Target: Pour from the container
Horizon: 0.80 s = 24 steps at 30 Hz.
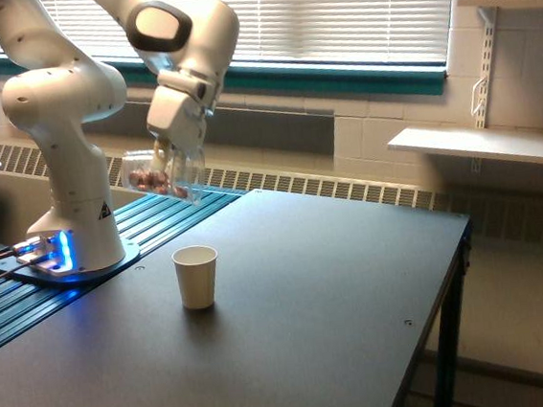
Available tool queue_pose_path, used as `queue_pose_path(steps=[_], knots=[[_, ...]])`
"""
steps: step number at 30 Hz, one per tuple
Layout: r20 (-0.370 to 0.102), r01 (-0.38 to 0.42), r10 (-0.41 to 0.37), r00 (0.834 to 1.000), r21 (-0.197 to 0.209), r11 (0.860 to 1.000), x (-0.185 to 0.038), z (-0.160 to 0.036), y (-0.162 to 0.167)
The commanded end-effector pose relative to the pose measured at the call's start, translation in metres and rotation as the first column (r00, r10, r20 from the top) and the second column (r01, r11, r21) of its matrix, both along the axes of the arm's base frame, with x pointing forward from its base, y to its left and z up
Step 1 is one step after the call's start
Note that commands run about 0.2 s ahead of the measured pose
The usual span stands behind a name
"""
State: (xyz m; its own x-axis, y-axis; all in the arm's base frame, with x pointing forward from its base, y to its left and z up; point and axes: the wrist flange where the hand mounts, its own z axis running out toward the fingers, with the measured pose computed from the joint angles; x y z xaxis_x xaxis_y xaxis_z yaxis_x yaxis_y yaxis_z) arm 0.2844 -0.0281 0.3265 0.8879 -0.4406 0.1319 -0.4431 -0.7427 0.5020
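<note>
In the exterior view my gripper (167,156) is shut on the container (160,176), a clear plastic cup lying nearly on its side in the air. Its open mouth faces the exterior view's right and slightly down. Small pinkish-brown pieces show through its wall, resting along the lower side. The container hangs well above the table, a little to the left of and above a cream-white paper cup (197,276). That cup stands upright on the dark table (340,312). Nothing is seen falling from the container.
The white arm's base (70,257) stands at the exterior view's left on a ribbed blue-lit strip (157,214). The table's right edge (451,273) drops to the floor. A radiator and a blinded window run along the back wall; white shelves (482,145) hang at the right.
</note>
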Motion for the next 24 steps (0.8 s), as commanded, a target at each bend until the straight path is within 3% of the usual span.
queue_pose_path(steps=[1,11,24], knots=[[-0.068,-0.055,0.055,0.996,0.006,0.998,-0.014,-0.025,0.017],[-0.109,-0.007,0.010,0.994,0.035,0.999,-0.016,-0.031,0.009],[-0.156,0.090,-0.087,0.984,0.009,0.996,-0.014,-0.034,-0.020]])
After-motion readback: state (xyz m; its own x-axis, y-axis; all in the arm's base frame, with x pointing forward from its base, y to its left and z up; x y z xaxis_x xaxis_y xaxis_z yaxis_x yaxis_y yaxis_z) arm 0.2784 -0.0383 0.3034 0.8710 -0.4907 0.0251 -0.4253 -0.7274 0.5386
